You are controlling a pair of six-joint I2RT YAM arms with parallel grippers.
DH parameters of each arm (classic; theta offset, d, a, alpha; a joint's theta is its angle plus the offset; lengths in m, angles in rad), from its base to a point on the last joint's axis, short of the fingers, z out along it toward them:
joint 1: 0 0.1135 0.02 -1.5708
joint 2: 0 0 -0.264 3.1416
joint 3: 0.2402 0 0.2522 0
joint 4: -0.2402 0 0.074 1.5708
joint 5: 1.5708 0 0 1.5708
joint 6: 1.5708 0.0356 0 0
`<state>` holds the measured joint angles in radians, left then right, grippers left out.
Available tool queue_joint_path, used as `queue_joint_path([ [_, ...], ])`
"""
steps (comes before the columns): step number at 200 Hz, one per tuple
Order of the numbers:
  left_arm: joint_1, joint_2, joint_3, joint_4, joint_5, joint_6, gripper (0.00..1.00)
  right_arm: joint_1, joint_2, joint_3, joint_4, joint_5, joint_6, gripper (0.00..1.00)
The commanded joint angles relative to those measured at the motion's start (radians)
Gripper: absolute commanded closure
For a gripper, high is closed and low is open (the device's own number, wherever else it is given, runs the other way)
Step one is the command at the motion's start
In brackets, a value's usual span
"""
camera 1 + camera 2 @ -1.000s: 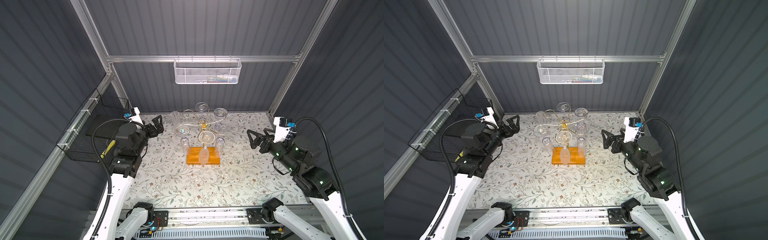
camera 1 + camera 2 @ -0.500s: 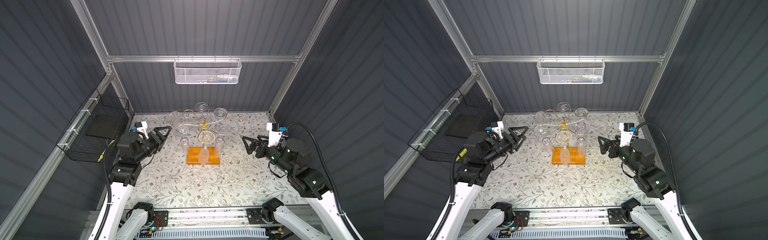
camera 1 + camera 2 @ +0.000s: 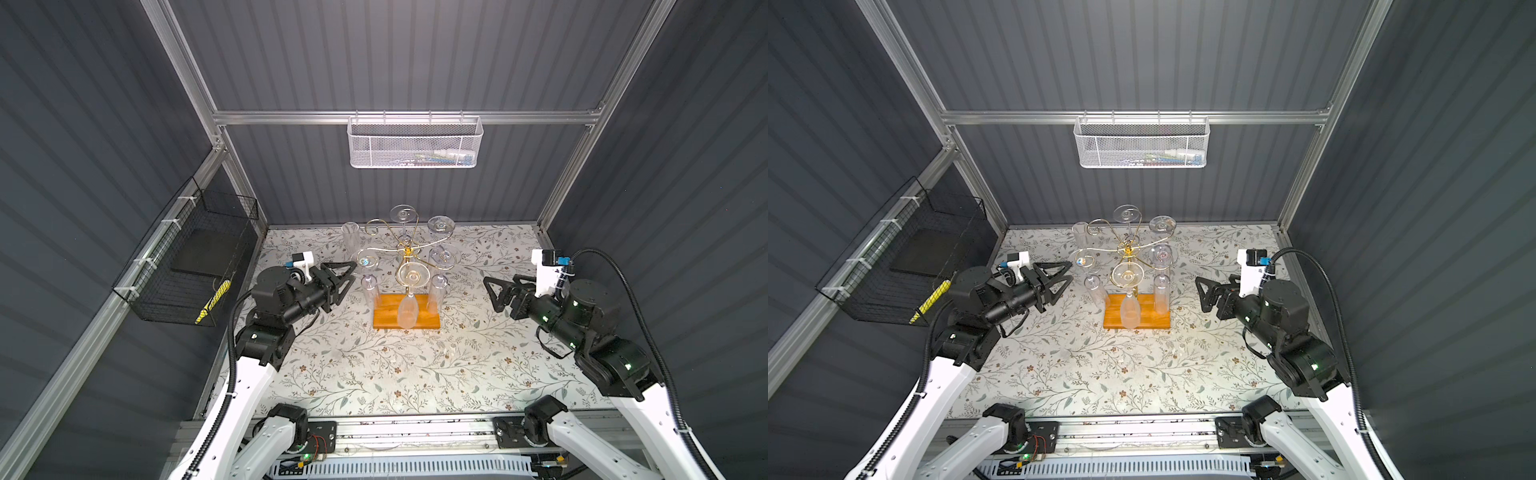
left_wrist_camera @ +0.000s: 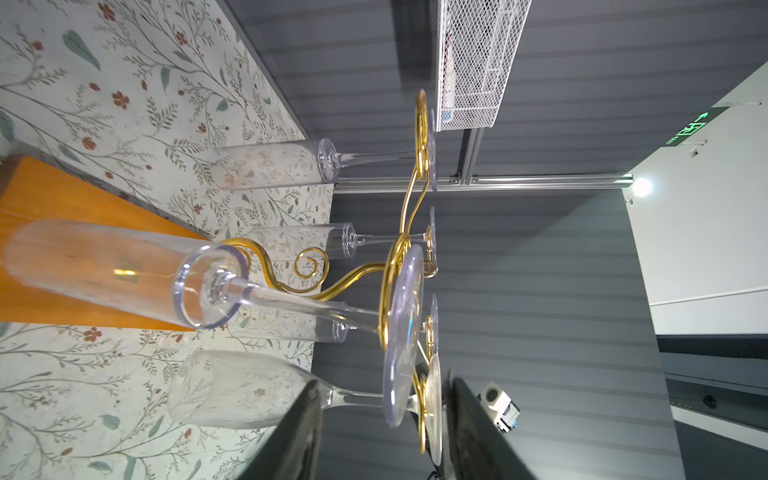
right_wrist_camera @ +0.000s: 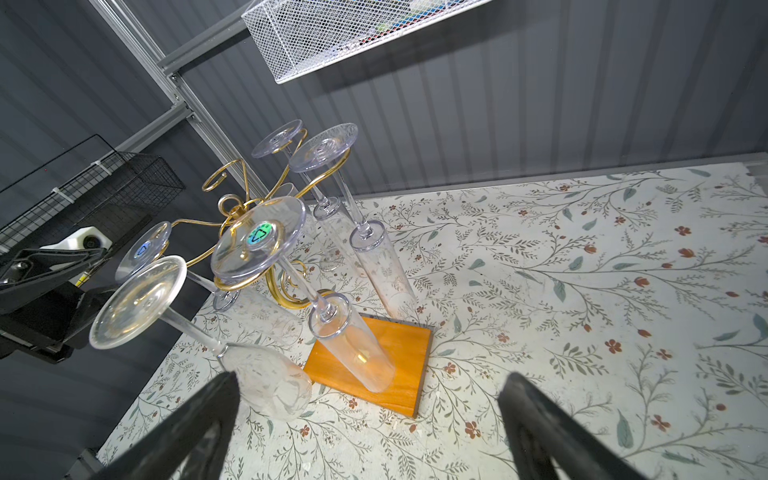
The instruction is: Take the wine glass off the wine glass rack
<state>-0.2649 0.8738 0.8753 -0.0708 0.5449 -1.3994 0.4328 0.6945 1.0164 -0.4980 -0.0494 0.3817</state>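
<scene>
My left gripper (image 3: 354,271), half open and empty, brackets what looks like the stem of the wine glass (image 3: 369,286) hanging on the left side of the wine glass rack (image 3: 384,316). My right gripper (image 3: 490,294) gapes wide. I'd close softly, then lift its foot clear of the scroll.

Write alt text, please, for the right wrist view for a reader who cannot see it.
A gold wine glass rack on an orange wooden base holds several clear wine glasses hanging upside down above a floral table. The right gripper stands open in the foreground; the left gripper is beyond the rack, and a white mesh basket hangs on the wall above.
</scene>
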Motion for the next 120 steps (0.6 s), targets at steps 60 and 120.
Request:
queue_joint_path([
  [60,-0.02,0.026,-0.005,0.095,0.015,-0.05,0.67,-0.004,0.002,-0.006,-0.013,0.009,0.001,0.01],
  [120,-0.02,0.005,-0.021,0.068,-0.004,-0.066,0.76,-0.005,-0.001,-0.012,-0.018,0.013,-0.001,0.01],
])
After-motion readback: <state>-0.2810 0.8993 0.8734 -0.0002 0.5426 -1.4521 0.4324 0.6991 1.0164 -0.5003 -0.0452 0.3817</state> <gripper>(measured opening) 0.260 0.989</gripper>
